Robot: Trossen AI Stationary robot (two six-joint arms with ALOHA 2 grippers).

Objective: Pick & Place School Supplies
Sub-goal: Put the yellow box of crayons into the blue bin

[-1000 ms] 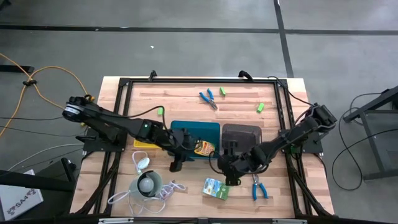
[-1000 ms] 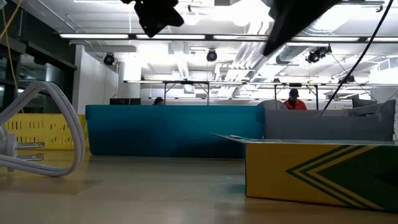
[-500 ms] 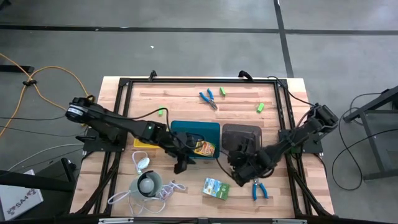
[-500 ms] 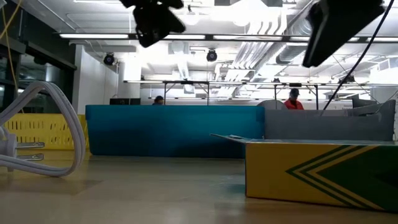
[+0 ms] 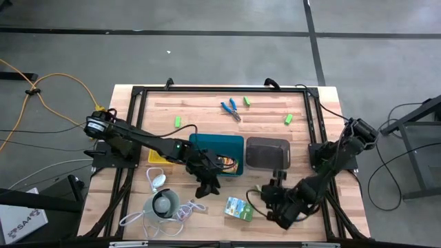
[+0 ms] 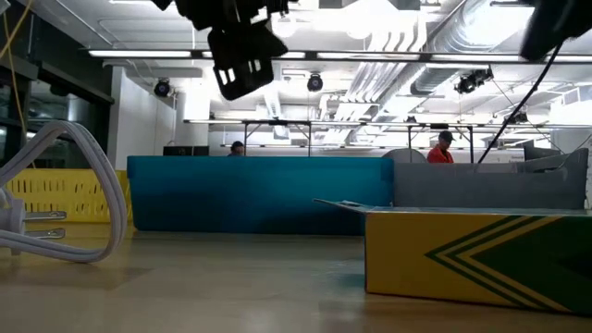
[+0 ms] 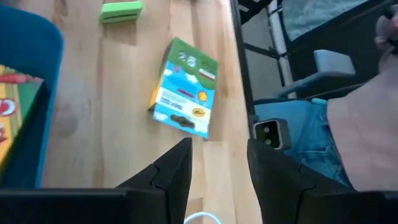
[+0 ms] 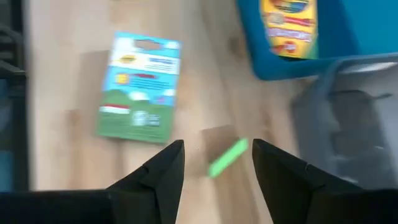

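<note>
You have one crayon box (image 5: 227, 164) sitting in the teal tray (image 5: 207, 142). The flat pack (image 5: 239, 208), the pliers (image 5: 231, 109) and the lime-green blocks (image 5: 289, 118) are loose on the desk (image 5: 200, 107), so most sorting remains. The left end effector (image 5: 207, 187) and right end effector (image 5: 274, 209) both hover spread and empty near the flat pack.

Flat pack (image 7: 183, 90): print is seen on its face, but no word can be made out.
Crayon box (image 8: 287, 23): lettering blurred, nothing readable.
</note>
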